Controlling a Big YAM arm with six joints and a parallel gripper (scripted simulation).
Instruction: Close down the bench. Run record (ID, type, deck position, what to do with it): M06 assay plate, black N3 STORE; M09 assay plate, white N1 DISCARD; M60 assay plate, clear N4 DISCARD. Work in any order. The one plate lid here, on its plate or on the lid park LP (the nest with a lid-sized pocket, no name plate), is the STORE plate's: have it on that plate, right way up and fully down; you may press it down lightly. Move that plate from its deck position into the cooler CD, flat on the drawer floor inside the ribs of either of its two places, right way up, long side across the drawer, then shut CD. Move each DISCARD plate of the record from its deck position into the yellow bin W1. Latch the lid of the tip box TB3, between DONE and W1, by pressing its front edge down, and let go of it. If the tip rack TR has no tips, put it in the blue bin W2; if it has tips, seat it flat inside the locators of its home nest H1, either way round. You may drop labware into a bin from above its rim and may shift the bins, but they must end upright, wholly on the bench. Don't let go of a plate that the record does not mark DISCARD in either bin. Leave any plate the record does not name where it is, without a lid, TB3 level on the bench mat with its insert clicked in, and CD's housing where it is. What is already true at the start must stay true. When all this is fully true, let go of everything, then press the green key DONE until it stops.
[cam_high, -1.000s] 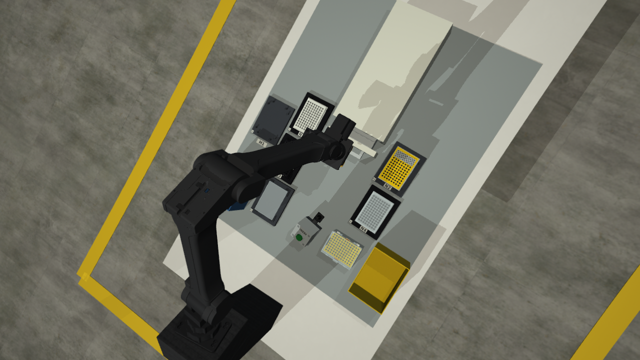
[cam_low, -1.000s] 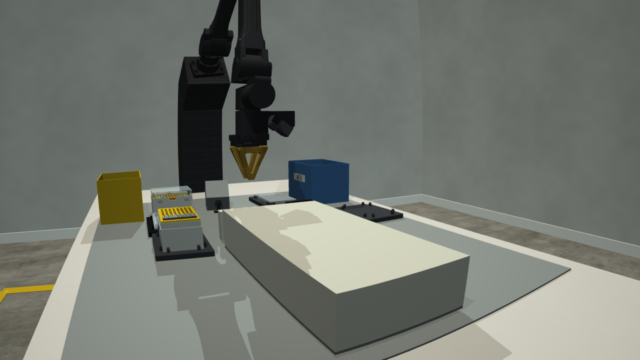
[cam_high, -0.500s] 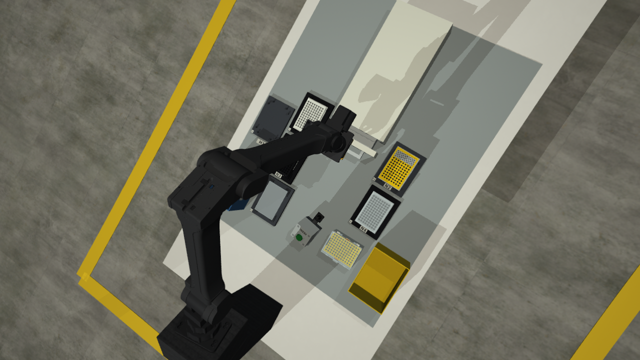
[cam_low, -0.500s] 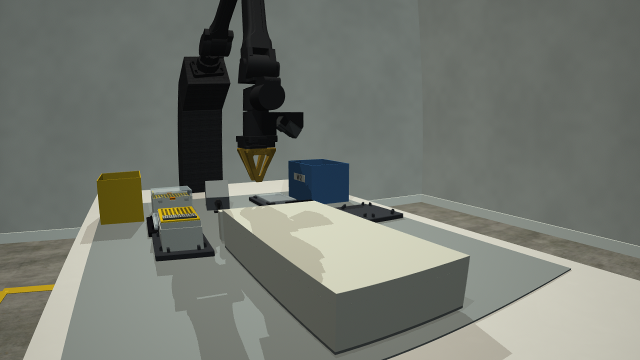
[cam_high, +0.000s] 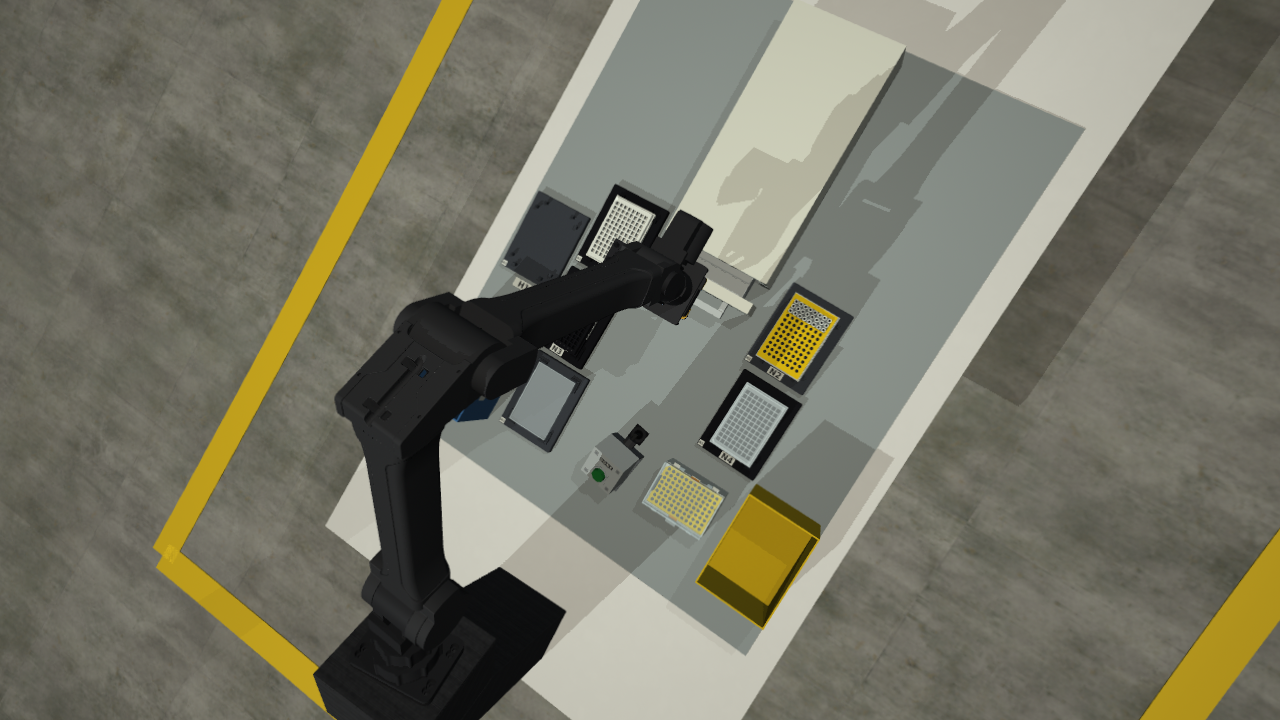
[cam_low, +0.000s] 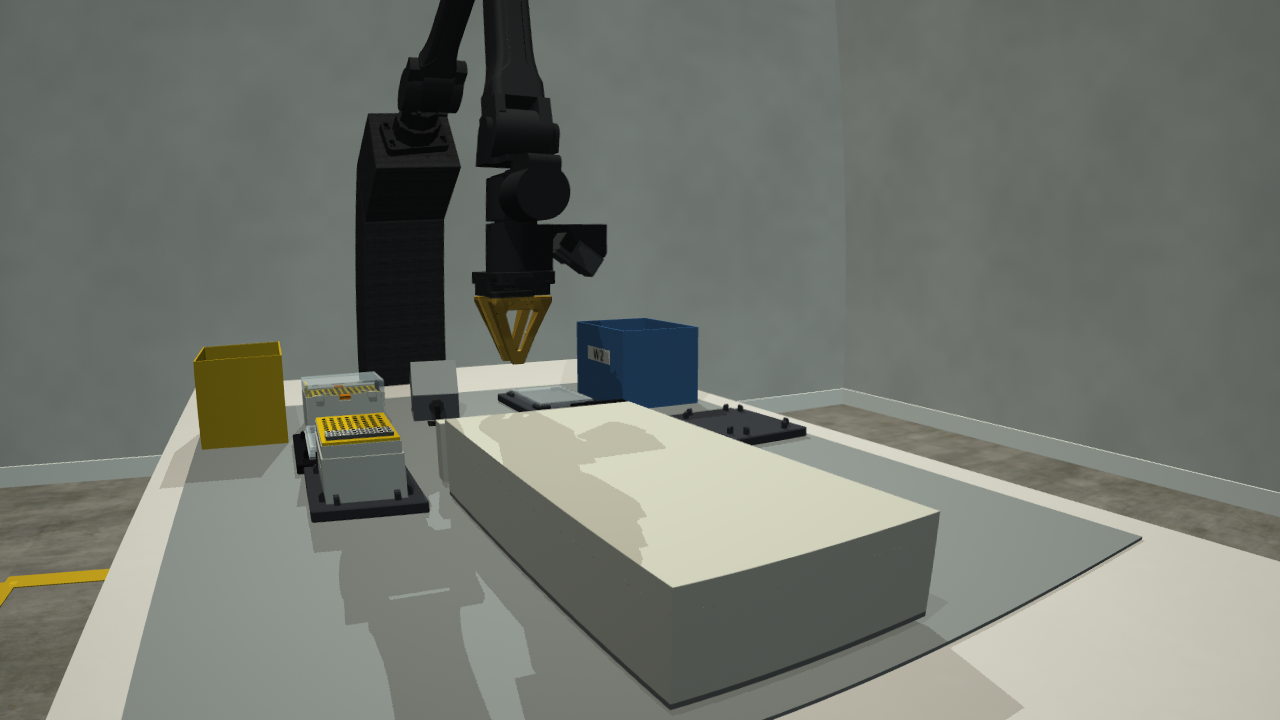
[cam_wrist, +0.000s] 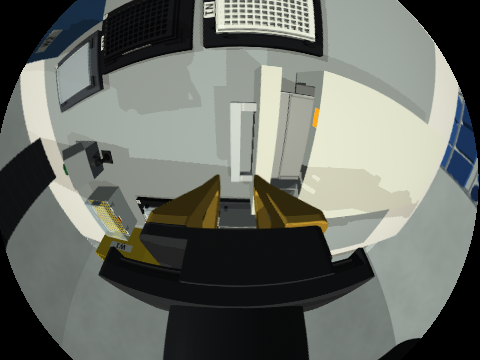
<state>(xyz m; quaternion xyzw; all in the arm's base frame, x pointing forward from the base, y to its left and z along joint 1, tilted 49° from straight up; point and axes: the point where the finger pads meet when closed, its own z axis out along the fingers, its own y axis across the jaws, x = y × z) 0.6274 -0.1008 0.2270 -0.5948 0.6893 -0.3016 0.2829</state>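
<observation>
My gripper (cam_low: 517, 356) (cam_wrist: 236, 181) is narrowly open and empty. It hangs high above the pale handle (cam_wrist: 242, 140) (cam_high: 716, 304) of the cooler CD (cam_high: 792, 143) (cam_low: 680, 501), whose drawer (cam_wrist: 292, 134) is pulled out a little. The white plate (cam_high: 617, 225) (cam_wrist: 267, 8) sits on N1. The black plate (cam_wrist: 148, 23) sits on N3 without a lid; in the top view my arm hides most of it. The clear plate (cam_high: 748, 422) sits on N4. The lid (cam_high: 546, 398) (cam_low: 547, 396) (cam_wrist: 75, 74) lies on the lid park.
The yellow tip rack (cam_high: 796, 333) (cam_low: 358, 428) stands on N2 with some tips at one end. H1 (cam_high: 544, 234) (cam_low: 742, 422) is bare. TB3 (cam_high: 684, 497) (cam_low: 337, 396) lies between the DONE box (cam_high: 608, 461) (cam_low: 434, 386) and yellow bin W1 (cam_high: 759, 555) (cam_low: 239, 394). Blue bin W2 (cam_low: 637, 362) stands to the left of the lid park.
</observation>
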